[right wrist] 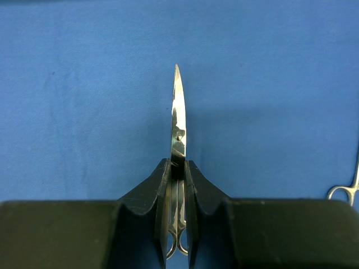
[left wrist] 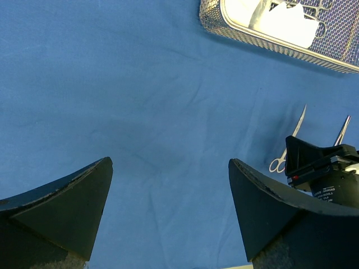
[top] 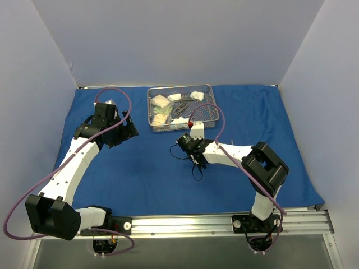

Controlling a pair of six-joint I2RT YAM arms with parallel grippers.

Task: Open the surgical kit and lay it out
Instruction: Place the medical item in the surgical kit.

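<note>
Right jaws tight around one scissors (right wrist: pixel 178 120)

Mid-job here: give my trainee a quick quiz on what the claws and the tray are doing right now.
1. True or false: the left claw is shut.
2. The right claw grips: A tweezers, B scissors, C a packet.
3. Fill in: the wire-mesh tray rests on the blue ____.
Key: 1 false, it is open and empty; 2 B; 3 cloth.

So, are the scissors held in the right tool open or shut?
Shut: the scissors show blades together as one point, clamped in the right tool.
</note>
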